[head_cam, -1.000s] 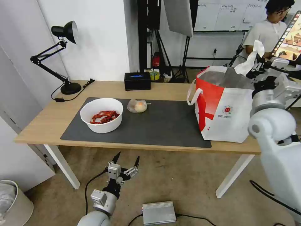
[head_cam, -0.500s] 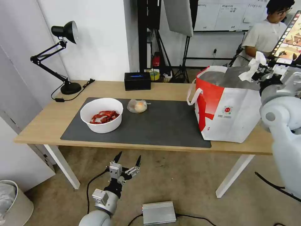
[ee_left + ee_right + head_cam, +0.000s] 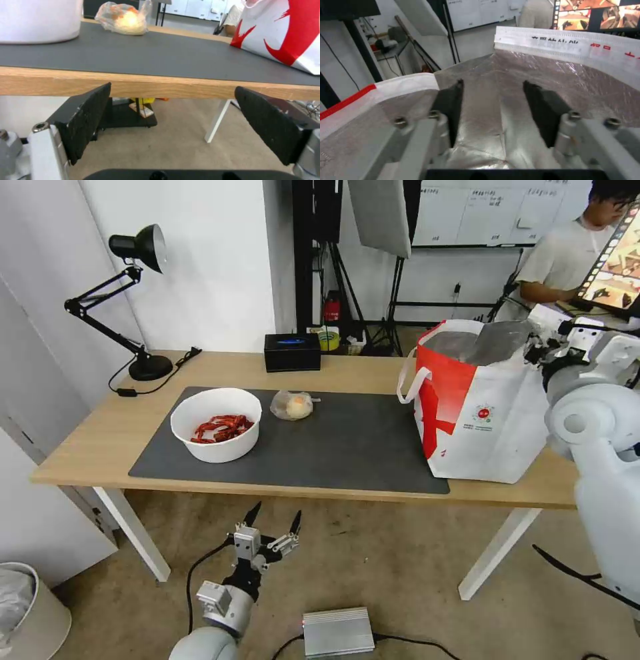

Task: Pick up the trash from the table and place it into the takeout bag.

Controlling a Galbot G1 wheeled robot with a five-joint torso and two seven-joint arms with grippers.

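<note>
On the table [image 3: 100, 440], a white bowl [image 3: 215, 423] of red crayfish shells sits on the dark mat [image 3: 347, 447], with a small clear bag of yellowish food [image 3: 292, 405] to its right. The white and red takeout bag [image 3: 477, 407] stands open at the table's right end. My right gripper [image 3: 535, 352] is at the bag's far right rim; in the right wrist view it [image 3: 493, 100] is open over the silver foil lining [image 3: 480, 140], holding nothing. My left gripper [image 3: 270, 517] is open in front of the table's front edge, and in the left wrist view [image 3: 173, 110] it faces the bowl [image 3: 36, 20] and food bag [image 3: 125, 17].
A black desk lamp [image 3: 137, 300] stands at the back left and a black box [image 3: 292, 352] at the back middle. A grey metal unit [image 3: 338, 632] with cables lies on the floor by my base. A white bin [image 3: 30, 610] is at the lower left.
My right gripper held the takeout bag's white rim, pulled up; the gripper has come down and now stands open. The left arm barely moved.
</note>
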